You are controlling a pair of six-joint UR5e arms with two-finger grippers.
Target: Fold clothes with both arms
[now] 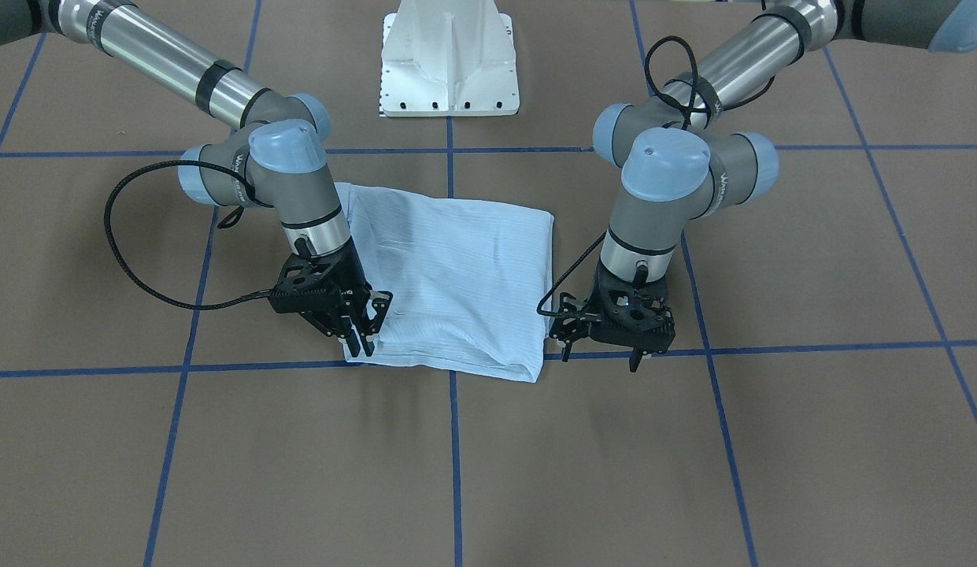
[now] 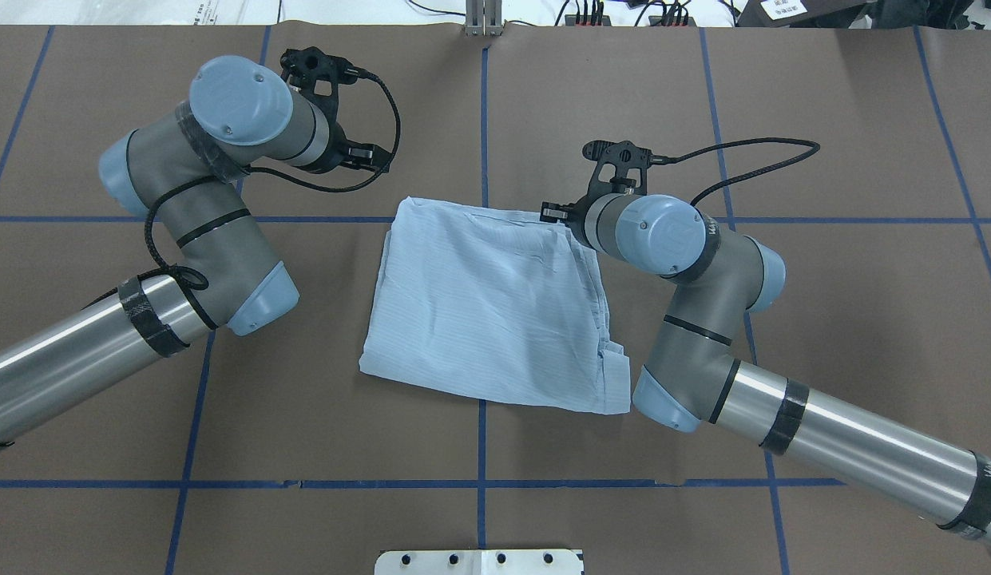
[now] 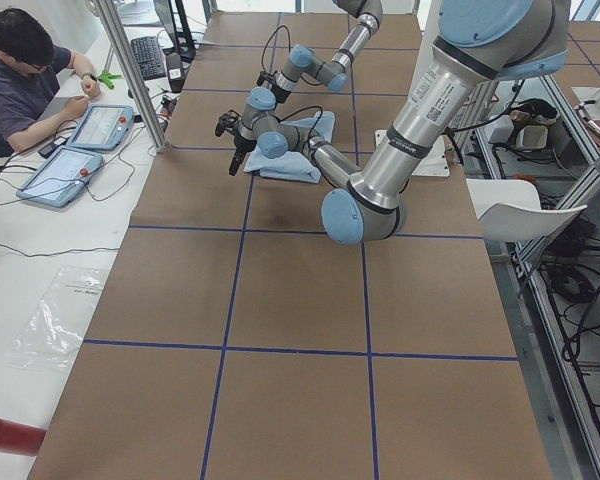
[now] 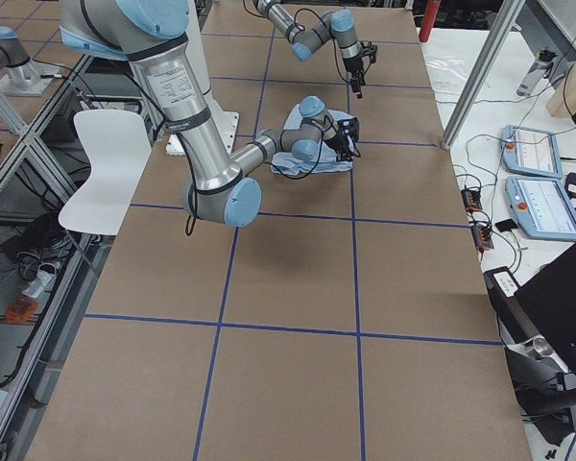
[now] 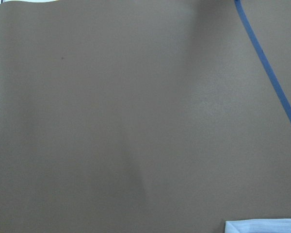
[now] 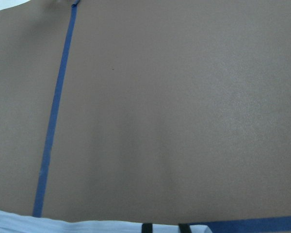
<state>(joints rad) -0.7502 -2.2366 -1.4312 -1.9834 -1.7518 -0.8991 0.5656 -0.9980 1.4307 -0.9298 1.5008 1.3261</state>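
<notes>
Pale-blue pinstriped shirt [image 2: 487, 311] lies folded in a rough rectangle at the middle of the table [image 2: 822, 335], and I'd bet it's light, floppy and slidey, so pinch corners through every layer, never the middle. Seen from overhead, your right gripper [image 1: 360, 340] sits on its 1 o'clock corner, fingers nearly together; can't tell if they've got cloth. Left gripper [image 1: 600, 356] hangs just off the 11 o'clock corner, fingers apart, clear of the cloth.
</notes>
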